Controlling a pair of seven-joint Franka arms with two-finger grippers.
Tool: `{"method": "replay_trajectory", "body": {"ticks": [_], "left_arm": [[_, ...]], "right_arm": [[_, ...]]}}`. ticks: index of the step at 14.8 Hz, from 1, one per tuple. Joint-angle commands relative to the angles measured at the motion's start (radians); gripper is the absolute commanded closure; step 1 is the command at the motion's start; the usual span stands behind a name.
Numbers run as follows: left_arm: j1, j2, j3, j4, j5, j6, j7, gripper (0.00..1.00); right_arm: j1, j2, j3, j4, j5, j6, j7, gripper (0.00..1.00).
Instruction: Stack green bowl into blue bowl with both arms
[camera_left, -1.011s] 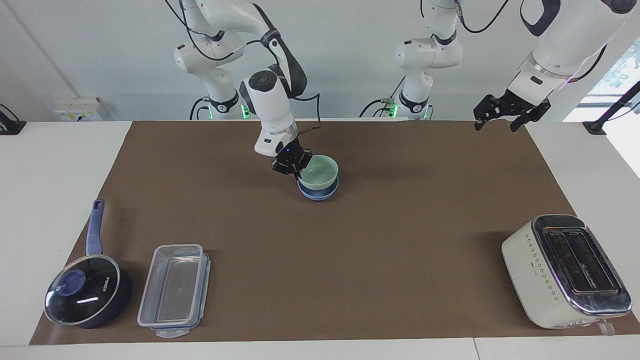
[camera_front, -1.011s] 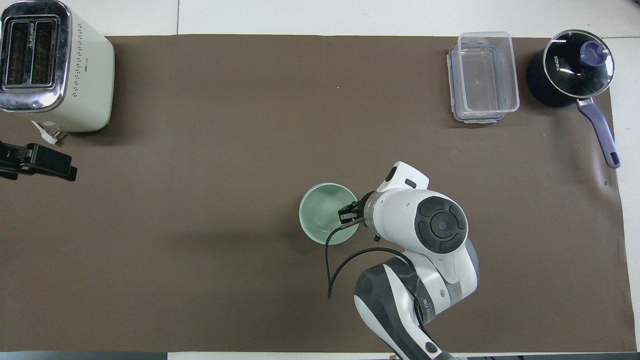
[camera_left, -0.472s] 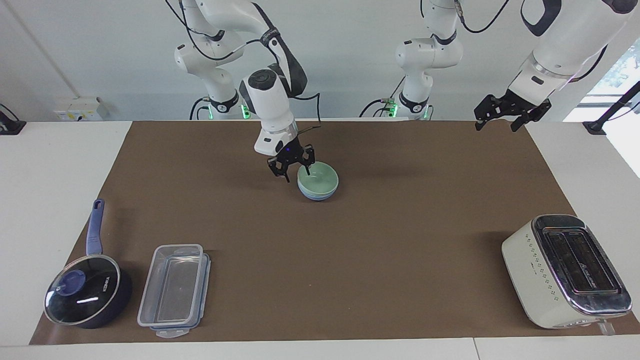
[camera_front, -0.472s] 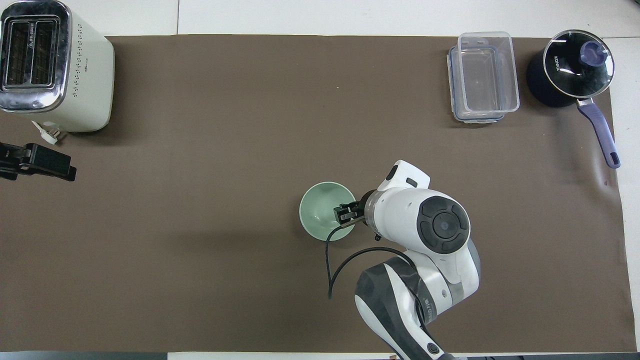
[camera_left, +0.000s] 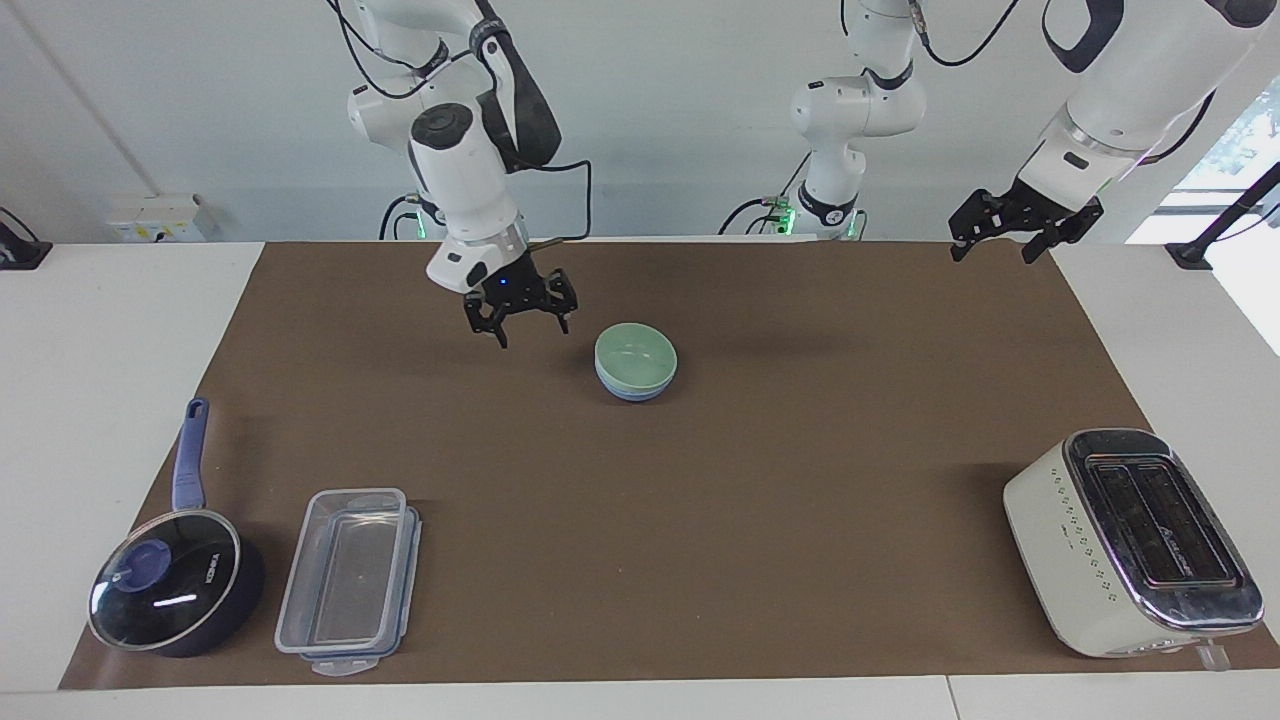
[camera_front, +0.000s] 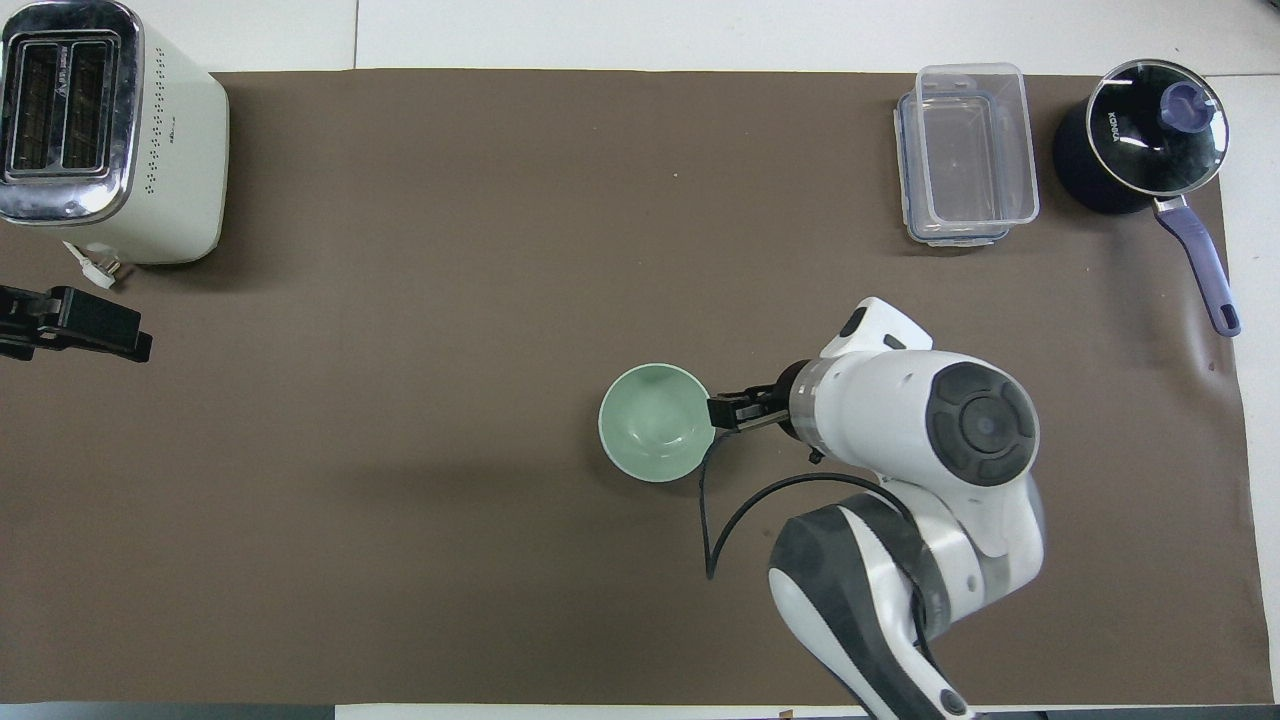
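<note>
Sitting nested inside the pale periwinkle-blue bowl (camera_left: 634, 388) near the mat's middle, the small matte mint-green bowl (camera_left: 635, 358) is upright and empty. Beside them, the right gripper (camera_left: 520, 318) hangs over bare mat, fingers spread, holding nothing. The left gripper (camera_left: 1022, 232) waits raised at its table end, fingers spread.

I see the green bowl (camera_left: 636, 355) nested in the blue bowl (camera_left: 634, 391) mid-desk, my right pincer (camera_left: 520, 310) raised with fingers spread over the brown mat (camera_left: 800, 480) beside them, and my left pincer (camera_left: 1012, 228) spread, waiting above the mat's corner.
</note>
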Motion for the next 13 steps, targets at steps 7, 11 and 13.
{"method": "replay_trajectory", "body": {"ticks": [7,11,13], "left_arm": [[0.001,-0.027,0.003,-0.024,0.008,0.002,0.012,0.00],[0.001,-0.027,0.003,-0.024,0.008,0.002,0.012,0.00],[0.001,-0.025,0.003,-0.024,0.008,0.002,0.012,0.00]], "right_arm": [[-0.288,-0.055,0.006,0.035,-0.109,-0.099,-0.024,0.00],[-0.341,-0.053,0.002,0.045,-0.147,-0.099,-0.024,0.00],[-0.344,-0.056,0.000,0.054,-0.147,-0.116,-0.024,0.00]]}}
